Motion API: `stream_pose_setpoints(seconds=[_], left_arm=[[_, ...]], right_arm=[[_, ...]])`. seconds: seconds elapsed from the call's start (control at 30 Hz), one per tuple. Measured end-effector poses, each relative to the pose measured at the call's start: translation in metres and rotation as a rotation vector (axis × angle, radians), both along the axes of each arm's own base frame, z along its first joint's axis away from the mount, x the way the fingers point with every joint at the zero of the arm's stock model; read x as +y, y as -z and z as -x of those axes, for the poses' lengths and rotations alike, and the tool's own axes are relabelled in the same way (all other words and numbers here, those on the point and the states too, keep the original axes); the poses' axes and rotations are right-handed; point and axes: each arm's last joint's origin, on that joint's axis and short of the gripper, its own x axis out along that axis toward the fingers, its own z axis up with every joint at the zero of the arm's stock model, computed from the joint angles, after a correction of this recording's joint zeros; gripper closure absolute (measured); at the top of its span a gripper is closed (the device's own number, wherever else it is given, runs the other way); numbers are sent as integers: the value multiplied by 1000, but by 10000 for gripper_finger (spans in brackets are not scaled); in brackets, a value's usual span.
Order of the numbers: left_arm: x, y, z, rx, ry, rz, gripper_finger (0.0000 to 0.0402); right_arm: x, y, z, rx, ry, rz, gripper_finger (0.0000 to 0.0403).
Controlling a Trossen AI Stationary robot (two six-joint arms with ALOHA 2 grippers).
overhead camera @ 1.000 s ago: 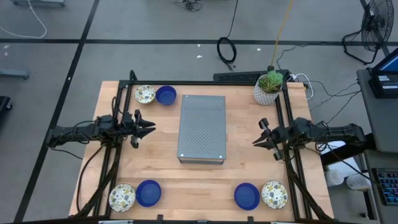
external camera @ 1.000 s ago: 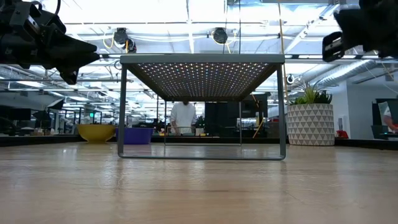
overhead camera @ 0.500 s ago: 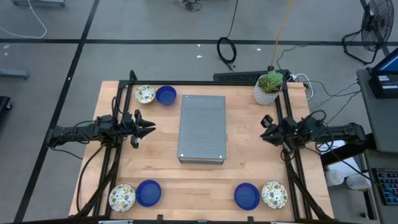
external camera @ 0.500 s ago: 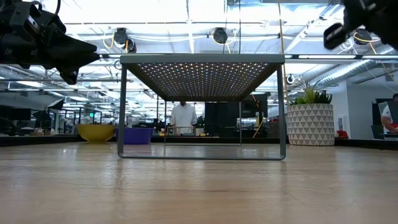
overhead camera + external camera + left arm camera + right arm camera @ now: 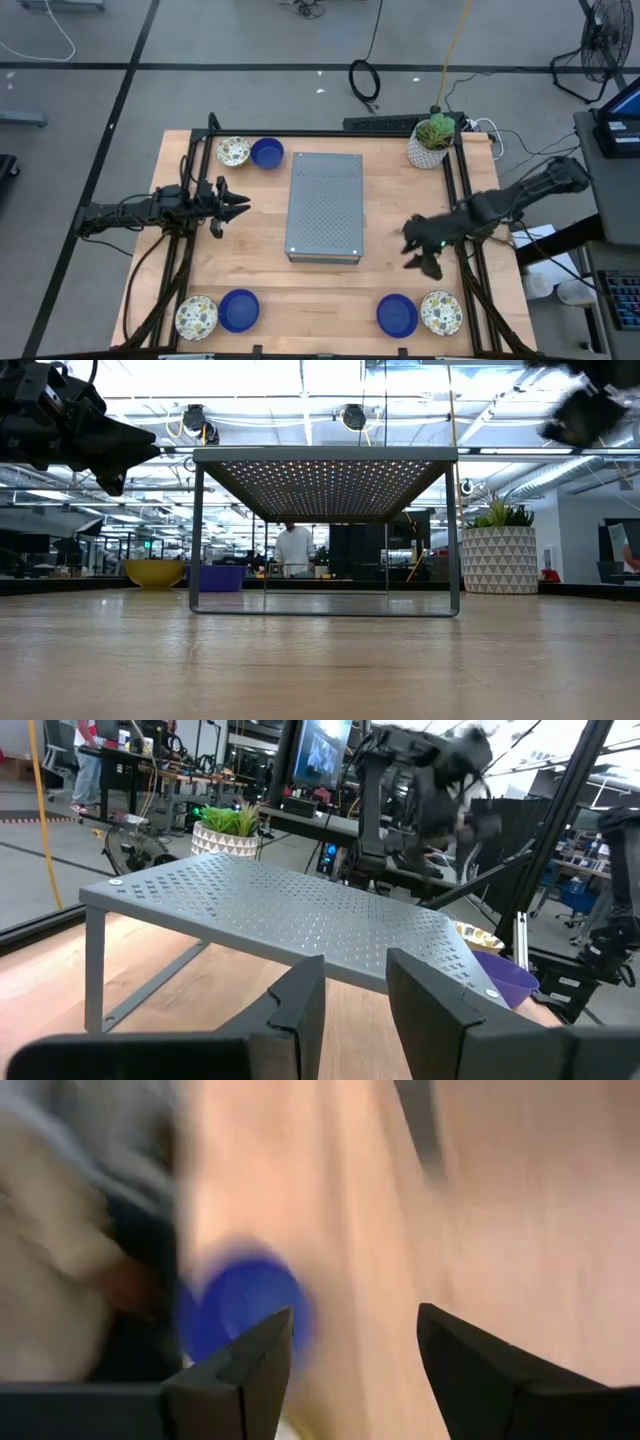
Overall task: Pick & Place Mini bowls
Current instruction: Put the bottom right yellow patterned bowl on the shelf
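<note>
Six mini bowls stand in pairs on the wooden table. A cream bowl (image 5: 233,152) and a blue bowl (image 5: 267,153) are at the far left. A cream bowl (image 5: 196,317) and a blue bowl (image 5: 239,310) are at the near left. A blue bowl (image 5: 397,315) and a cream bowl (image 5: 441,312) are at the near right. My left gripper (image 5: 238,205) is open and empty, left of the grey rack. My right gripper (image 5: 420,250) is open and empty, above the table right of the rack. Its wrist view shows a blurred blue bowl (image 5: 243,1308) ahead of its fingers.
A grey perforated metal rack (image 5: 325,207) stands on legs in the table's middle. A white pot with a green plant (image 5: 432,142) stands at the far right corner. Black frame rails run along the table's left and right sides. Bare wood lies between the rack and the near bowls.
My right gripper has swung from beside the rack's right side toward the table's near edge and turned toward the near-right bowls, moving fast enough to blur. My left arm and all bowls have stayed where they were.
</note>
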Motion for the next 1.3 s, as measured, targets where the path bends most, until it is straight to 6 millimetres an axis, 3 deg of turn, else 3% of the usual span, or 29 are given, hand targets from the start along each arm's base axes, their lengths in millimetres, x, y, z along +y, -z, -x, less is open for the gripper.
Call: stream_pose_setpoints(seconds=[0.13, 0.3, 0.73, 1.03, 1.3], left_arm=[[0, 0, 0, 0, 1, 0, 289], [0, 0, 0, 0, 1, 0, 289], [0, 0, 0, 0, 1, 0, 289], [0, 0, 0, 0, 1, 0, 289], [0, 0, 0, 0, 1, 0, 289]], right_arm=[[21, 18, 1, 308, 39, -27, 207], [41, 39, 10, 476, 76, -41, 208], [65, 67, 33, 460, 63, -27, 208], [63, 91, 44, 488, 74, -29, 209], [60, 101, 49, 548, 54, -34, 219]])
